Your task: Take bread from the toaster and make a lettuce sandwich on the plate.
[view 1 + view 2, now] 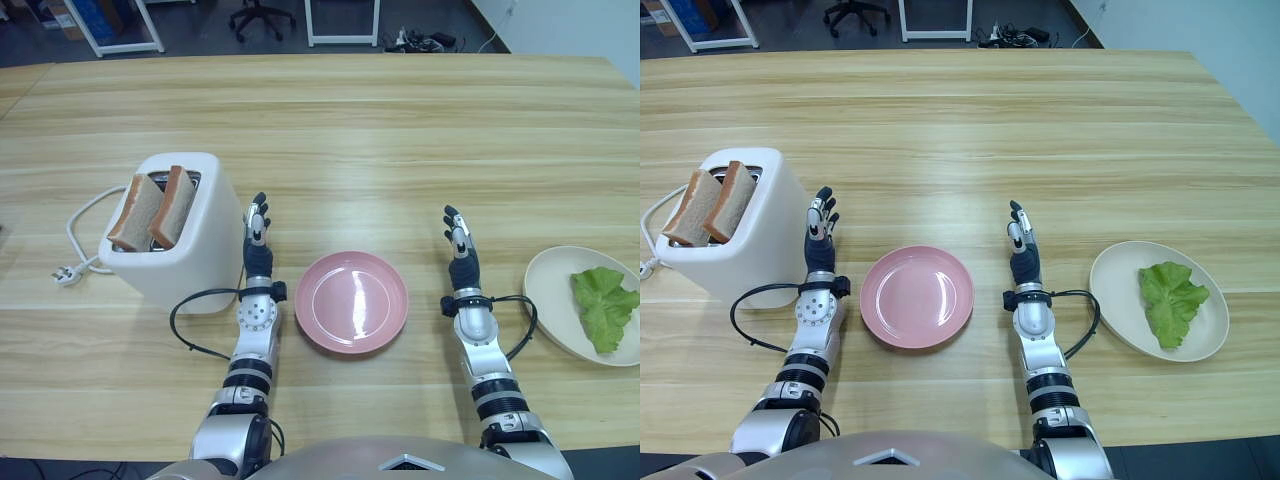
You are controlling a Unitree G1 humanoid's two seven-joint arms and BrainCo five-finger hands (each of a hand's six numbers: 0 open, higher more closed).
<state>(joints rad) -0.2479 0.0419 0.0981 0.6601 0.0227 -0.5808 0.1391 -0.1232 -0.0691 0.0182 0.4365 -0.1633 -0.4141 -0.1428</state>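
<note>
A white toaster (180, 245) stands at the left of the table with two bread slices (155, 208) sticking up from its slots. An empty pink plate (351, 301) lies in the middle near the front edge. A cream plate (555, 300) at the right holds a green lettuce leaf (603, 305). My left hand (258, 243) is between the toaster and the pink plate, fingers straight and holding nothing. My right hand (460, 250) is between the pink plate and the cream plate, also open and holding nothing.
The toaster's white cord and plug (70, 262) trail off to the left on the wooden table (380, 140). Table legs and an office chair (262, 18) stand on the floor beyond the far edge.
</note>
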